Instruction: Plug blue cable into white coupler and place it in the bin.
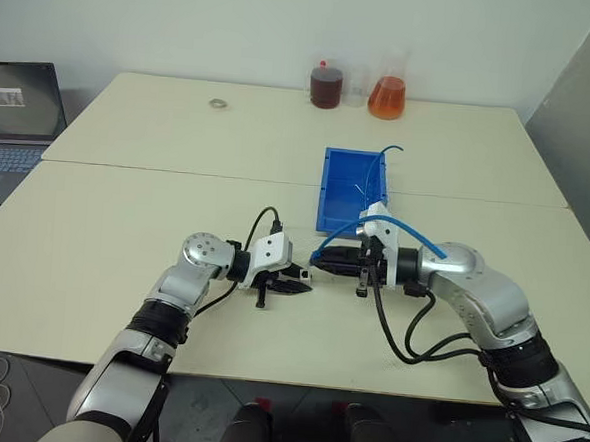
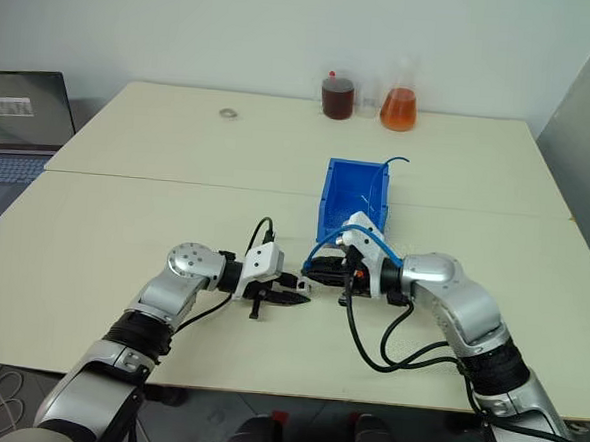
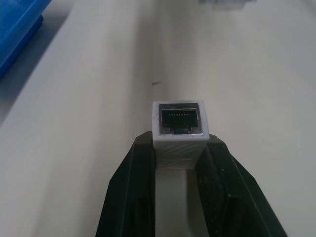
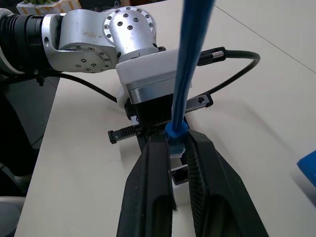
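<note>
White coupler (image 3: 178, 127) is pinched at the tip of the left gripper (image 3: 178, 163), fingers closed on its sides, dark socket face left clear and pointing toward the other arm. Right gripper (image 4: 177, 148) is clamped on the blue cable (image 4: 190, 59) right at the plug end, plug pointing at the left gripper. Both are held low over the table (image 1: 125, 221), tips facing each other and nearly touching. My read: lined up for insertion, plug not yet in.

Cable loops up over the right wrist, its far end hanging free over the arm, with the bin (image 1: 334, 198) just behind the grippers. Two flasks (image 1: 387, 96) and a jar (image 1: 325, 85) sit at the far edge, small metal ring (image 1: 218, 103) and laptop (image 1: 19, 114) well apart. Nothing blocks the mating path; the springy cable loop could snag on the drop-off.
</note>
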You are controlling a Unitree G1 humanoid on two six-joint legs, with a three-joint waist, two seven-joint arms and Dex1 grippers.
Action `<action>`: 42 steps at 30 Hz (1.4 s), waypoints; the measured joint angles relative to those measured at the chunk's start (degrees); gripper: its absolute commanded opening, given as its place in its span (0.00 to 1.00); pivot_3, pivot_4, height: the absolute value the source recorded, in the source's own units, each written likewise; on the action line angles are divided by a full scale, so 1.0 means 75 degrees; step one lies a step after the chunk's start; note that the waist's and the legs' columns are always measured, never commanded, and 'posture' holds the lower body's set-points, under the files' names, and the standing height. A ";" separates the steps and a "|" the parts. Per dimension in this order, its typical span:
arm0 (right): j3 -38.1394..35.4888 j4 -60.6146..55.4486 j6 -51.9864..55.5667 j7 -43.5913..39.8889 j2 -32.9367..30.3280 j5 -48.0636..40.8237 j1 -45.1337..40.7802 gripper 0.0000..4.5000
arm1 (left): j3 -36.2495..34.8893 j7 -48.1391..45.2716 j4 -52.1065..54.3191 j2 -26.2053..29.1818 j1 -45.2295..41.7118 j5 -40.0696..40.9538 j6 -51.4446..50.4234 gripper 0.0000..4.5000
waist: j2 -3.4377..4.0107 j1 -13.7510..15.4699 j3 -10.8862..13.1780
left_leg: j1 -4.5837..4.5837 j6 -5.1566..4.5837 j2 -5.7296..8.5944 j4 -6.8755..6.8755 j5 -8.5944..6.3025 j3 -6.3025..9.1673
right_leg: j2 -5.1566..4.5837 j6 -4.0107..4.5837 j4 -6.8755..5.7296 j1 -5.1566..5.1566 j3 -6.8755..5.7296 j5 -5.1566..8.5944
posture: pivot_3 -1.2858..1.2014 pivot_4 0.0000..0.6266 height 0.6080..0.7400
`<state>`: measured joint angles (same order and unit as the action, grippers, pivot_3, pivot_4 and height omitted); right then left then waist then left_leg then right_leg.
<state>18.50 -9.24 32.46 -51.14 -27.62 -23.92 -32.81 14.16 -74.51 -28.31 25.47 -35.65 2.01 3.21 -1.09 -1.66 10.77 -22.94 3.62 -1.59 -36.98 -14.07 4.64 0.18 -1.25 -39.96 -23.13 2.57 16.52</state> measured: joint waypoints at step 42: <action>0.0600 0.2732 -0.2368 -0.1862 0.0710 0.2029 -0.0923 0.04 | 0.0016 0.0079 0.0421 0.0148 0.0173 0.0210 -0.0576 0.18 | 0.0004 -0.0034 -0.0003 | 0.0012 0.0001 -0.0005 0.0001 0.0001 0.0000 | 0.0003 0.0002 -0.0007 0.0000 0.0000 -0.0001 | 0.52 0.24 1.00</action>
<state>23.00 11.25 14.70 -65.11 -22.29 -8.70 -39.73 14.28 -73.92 -25.15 26.58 -34.35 3.59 -1.12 -1.06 -1.92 10.75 -22.85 3.63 -1.63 -36.97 -14.07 4.64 0.20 -1.23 -40.02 -23.13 2.56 16.52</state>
